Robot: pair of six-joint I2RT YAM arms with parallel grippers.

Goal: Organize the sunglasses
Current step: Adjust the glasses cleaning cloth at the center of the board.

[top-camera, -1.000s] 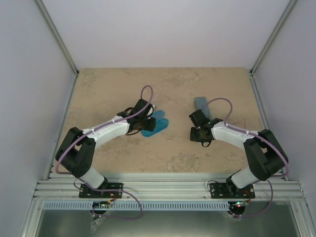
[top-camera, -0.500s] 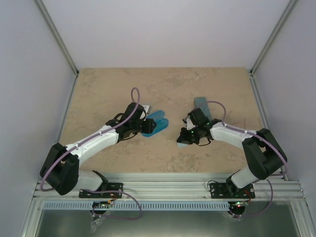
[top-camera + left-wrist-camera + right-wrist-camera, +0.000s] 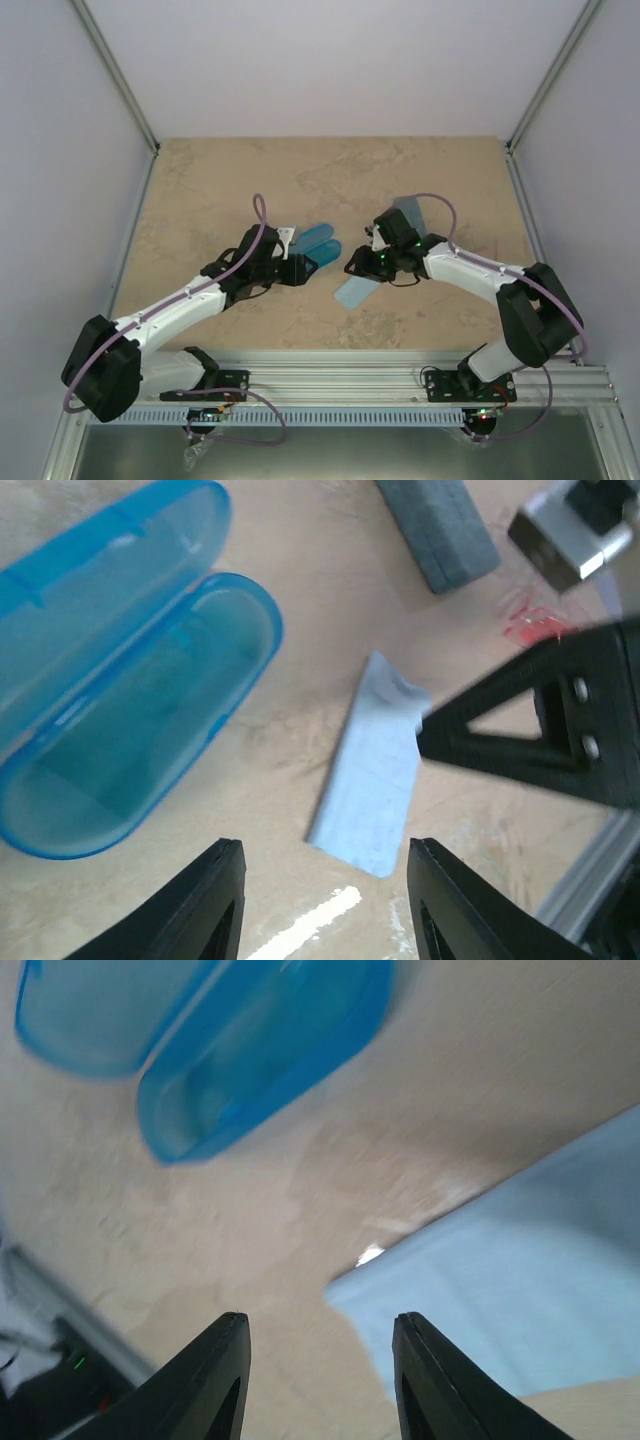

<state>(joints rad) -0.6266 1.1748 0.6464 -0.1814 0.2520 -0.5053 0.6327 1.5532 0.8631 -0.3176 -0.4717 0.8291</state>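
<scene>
My left pincer (image 3: 325,900) and right pincer (image 3: 320,1360) gape, empty. Blue case (image 3: 130,680) open, cloth (image 3: 370,770) on the desk (image 3: 300,540); red sunglasses (image 3: 537,630) uncased. Packing's barely begun, I'd say.

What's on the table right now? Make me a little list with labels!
blue case: open, lid folded back
light blue cloth: lying flat beside the blue case
grey case: lying farther back, apart from the cloth
left jaws: open, holding nothing
right jaws: open, holding nothing, above the cloth
</scene>
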